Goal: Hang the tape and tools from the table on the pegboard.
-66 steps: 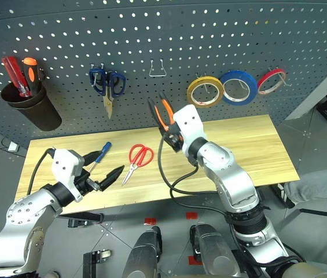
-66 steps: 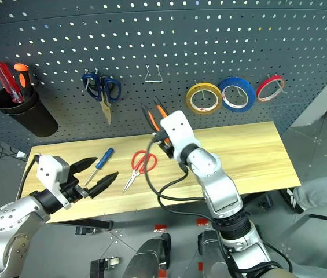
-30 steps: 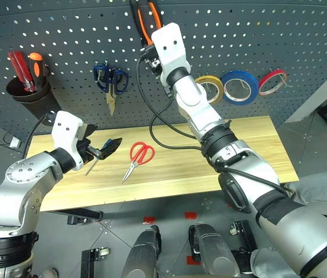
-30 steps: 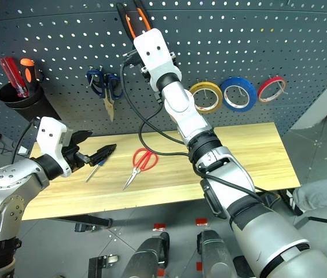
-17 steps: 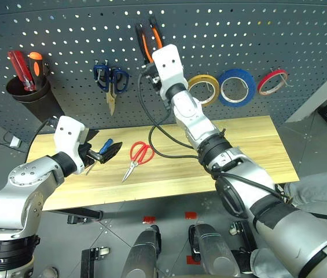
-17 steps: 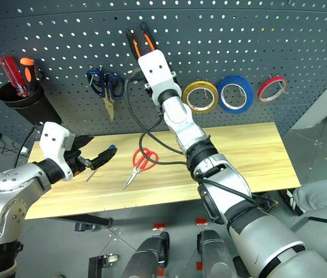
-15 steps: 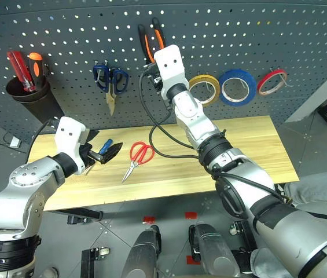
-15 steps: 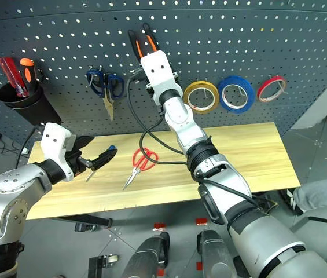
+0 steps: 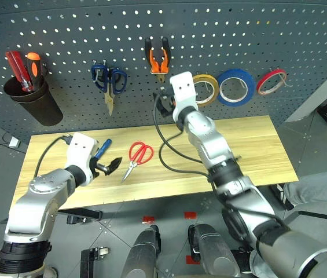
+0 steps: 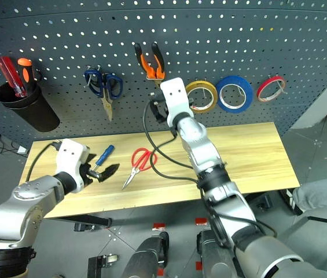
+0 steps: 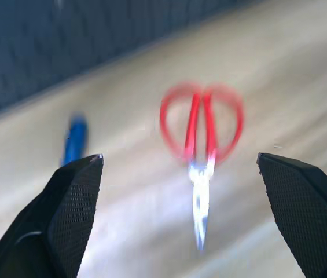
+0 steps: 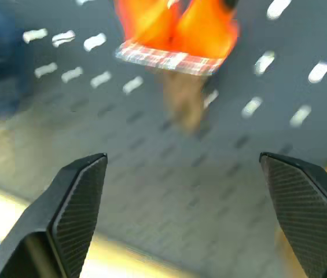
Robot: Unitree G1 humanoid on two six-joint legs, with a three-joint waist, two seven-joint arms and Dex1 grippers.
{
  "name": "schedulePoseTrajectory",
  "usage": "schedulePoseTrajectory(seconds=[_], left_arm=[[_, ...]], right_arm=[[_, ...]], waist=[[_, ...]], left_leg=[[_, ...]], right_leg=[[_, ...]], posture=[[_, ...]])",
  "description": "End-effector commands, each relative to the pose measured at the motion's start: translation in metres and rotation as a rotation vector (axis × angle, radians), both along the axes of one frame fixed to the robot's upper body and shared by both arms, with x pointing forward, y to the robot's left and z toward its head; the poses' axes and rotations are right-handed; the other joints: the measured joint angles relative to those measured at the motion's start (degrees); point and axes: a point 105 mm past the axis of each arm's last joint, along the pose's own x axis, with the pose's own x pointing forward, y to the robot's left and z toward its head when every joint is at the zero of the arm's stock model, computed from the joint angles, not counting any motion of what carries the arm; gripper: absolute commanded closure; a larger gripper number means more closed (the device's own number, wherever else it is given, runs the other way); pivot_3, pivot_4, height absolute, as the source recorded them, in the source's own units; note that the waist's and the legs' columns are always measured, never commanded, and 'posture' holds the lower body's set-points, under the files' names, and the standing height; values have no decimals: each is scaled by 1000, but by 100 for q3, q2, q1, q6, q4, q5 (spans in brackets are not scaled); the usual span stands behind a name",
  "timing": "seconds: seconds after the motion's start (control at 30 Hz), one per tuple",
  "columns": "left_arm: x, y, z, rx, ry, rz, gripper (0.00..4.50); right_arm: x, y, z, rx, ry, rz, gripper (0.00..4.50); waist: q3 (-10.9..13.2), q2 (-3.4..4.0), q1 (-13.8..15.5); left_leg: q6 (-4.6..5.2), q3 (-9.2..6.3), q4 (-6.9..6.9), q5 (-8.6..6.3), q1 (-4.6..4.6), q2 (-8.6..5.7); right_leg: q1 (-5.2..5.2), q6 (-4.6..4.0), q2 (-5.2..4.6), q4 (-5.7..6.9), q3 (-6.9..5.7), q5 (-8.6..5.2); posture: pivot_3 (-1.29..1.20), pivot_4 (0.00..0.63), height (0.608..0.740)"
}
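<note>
Both jaws are standing wide and empty — our right gripper (image 12: 180, 168) is hanging just below the pliers (image 9: 158, 57) on the pegboard (image 9: 221, 35), our left gripper (image 11: 177, 168) is framing the scissors (image 11: 201, 124). Centring on the red handles — the screwdriver (image 11: 75, 139) is lying beside the left jaw — should be helping a clean pinch.

On the dark grey perforated pegboard (image 10: 267, 35) you have orange-and-black-handled pliers (image 10: 150, 63) hanging just above the right gripper (image 10: 158, 110), whose black fingers stand apart and empty. Beside them hangs the yellow-tan tape ring (image 10: 202, 96). On the light wooden table (image 10: 250, 150), red-handled scissors (image 10: 138, 164) and a blue-handled screwdriver (image 10: 103, 156) lie near your open left gripper (image 10: 100, 171).
</note>
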Motion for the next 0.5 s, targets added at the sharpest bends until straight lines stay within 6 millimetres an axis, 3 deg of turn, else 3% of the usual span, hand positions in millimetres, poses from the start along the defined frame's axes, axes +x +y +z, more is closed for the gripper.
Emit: schedulePoseTrajectory(seconds=[0.03,0.17,0.27,0.5], left_arm=[[-5,4,-23,76,86,33,0],[-1,2,-48,99,174,45,0],[8,1,-58,118,202,42,0],[40,-24,-73,104,244,-32,0]], right_arm=[[-59,14,0,-28,59,319,29],[-105,4,-28,-107,198,487,29],[-126,0,-41,-153,265,562,29],[-138,-2,-52,-217,295,595,29]], waist=[[0,0,3],[1,1,4],[0,-1,0],[-2,-5,7]], left_leg=[[0,-2,2,0,0,2],[1,-9,2,-1,1,2],[-1,-14,4,0,1,3],[-8,-15,10,4,2,5]], right_leg=[[2,0,0,-2,-2,0],[2,0,1,1,-6,0],[3,-7,1,3,-14,5],[7,-4,2,1,-20,11]], posture=[[-118,305,740],[-134,308,740],[-145,308,740],[-163,306,740]])
